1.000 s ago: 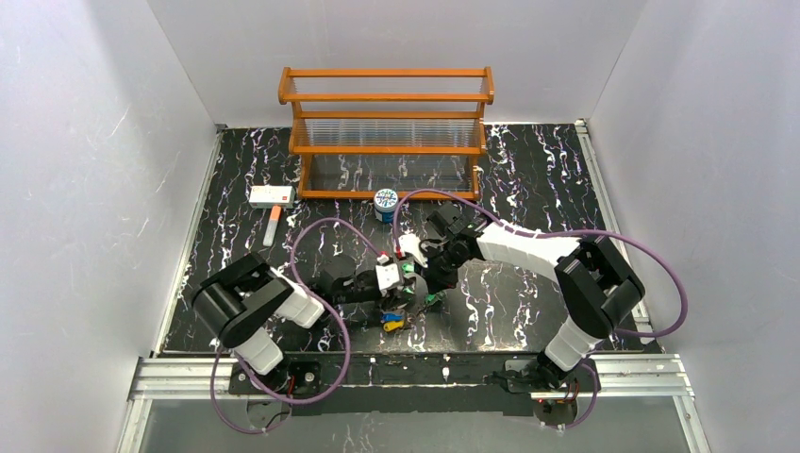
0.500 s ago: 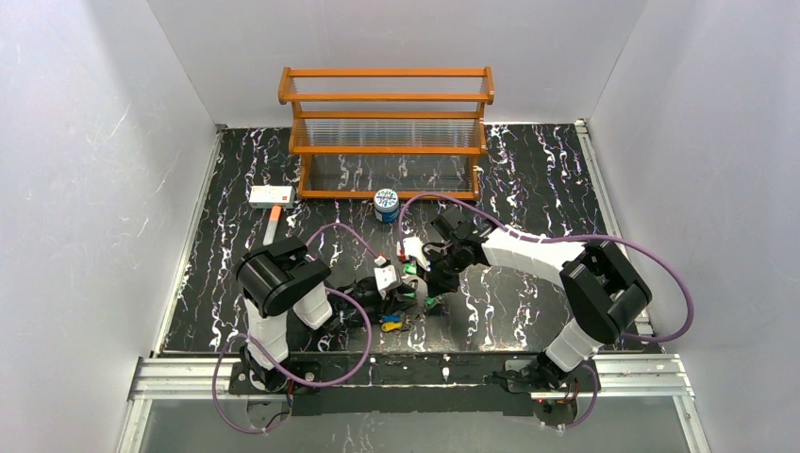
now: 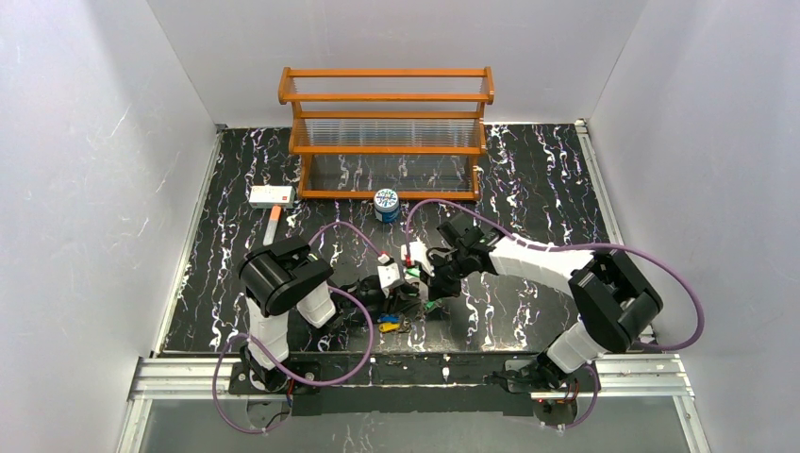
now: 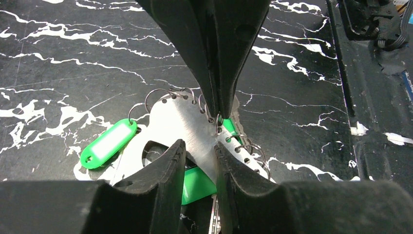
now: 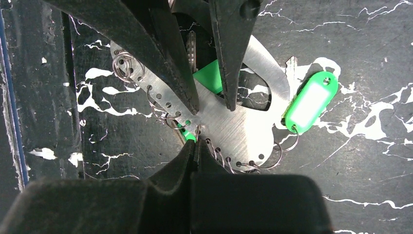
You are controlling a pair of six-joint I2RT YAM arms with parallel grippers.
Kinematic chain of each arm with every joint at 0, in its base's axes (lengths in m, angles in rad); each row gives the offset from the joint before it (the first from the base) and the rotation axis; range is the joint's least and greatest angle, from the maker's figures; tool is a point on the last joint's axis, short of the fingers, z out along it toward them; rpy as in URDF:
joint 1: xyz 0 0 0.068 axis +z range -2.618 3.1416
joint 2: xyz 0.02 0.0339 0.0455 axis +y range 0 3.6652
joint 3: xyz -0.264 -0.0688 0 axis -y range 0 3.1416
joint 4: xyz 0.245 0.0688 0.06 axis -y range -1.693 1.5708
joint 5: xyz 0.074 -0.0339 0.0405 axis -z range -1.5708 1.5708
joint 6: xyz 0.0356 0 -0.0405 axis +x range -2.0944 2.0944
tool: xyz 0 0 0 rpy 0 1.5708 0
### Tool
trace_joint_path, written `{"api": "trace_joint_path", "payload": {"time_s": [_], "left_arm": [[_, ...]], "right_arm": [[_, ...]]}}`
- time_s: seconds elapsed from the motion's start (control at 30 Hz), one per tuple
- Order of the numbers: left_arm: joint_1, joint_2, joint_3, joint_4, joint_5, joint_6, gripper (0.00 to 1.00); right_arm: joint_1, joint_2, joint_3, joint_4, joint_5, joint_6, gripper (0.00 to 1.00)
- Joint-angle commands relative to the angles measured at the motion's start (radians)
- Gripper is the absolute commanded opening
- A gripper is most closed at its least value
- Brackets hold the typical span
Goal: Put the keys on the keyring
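The keyring [image 4: 180,122] is a flat silvery plate with edge holes and wire split rings, lying on the black marbled table; it also shows in the right wrist view [image 5: 234,129]. My left gripper [image 4: 198,146] straddles a strip of the plate, part open. My right gripper [image 5: 197,142] is shut, pinching a ring at the plate's edge beside a green key tip [image 5: 187,135]. A green key [image 4: 108,144] hangs on a ring at the plate's far end. Another green key [image 4: 197,185] lies under the plate. Blue and yellow keys [image 3: 389,321] lie near the front edge.
A wooden rack [image 3: 387,132] stands at the back. A round blue-and-white can [image 3: 385,203] sits in front of it. A white box with a red mark [image 3: 272,195] and a small orange-and-white stick [image 3: 272,226] lie at the back left. Purple cables loop over both arms.
The left arm's elbow has swung up from lying low at the left to upright near its base. The right arm has shifted slightly right. Both grippers stay at the key cluster.
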Motion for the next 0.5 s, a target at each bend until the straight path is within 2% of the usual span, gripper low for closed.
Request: {"api": "trace_joint_path", "payload": {"time_s": [0.0, 0.27, 0.33, 0.47], "left_arm": [[-0.016, -0.002, 0.026, 0.217, 0.033, 0.006, 0.27], [-0.038, 0.001, 0.054, 0.216, 0.043, -0.003, 0.28], [-0.04, 0.004, 0.052, 0.216, 0.042, -0.004, 0.23], [-0.042, 0.01, 0.049, 0.217, 0.043, -0.008, 0.09]], "right_arm": [[0.003, -0.064, -0.034, 0.091, -0.048, 0.014, 0.01], [0.002, -0.096, -0.048, 0.12, -0.061, 0.021, 0.01], [0.002, -0.098, -0.048, 0.124, -0.063, 0.022, 0.01], [0.002, -0.101, -0.046, 0.127, -0.068, 0.025, 0.01]]}}
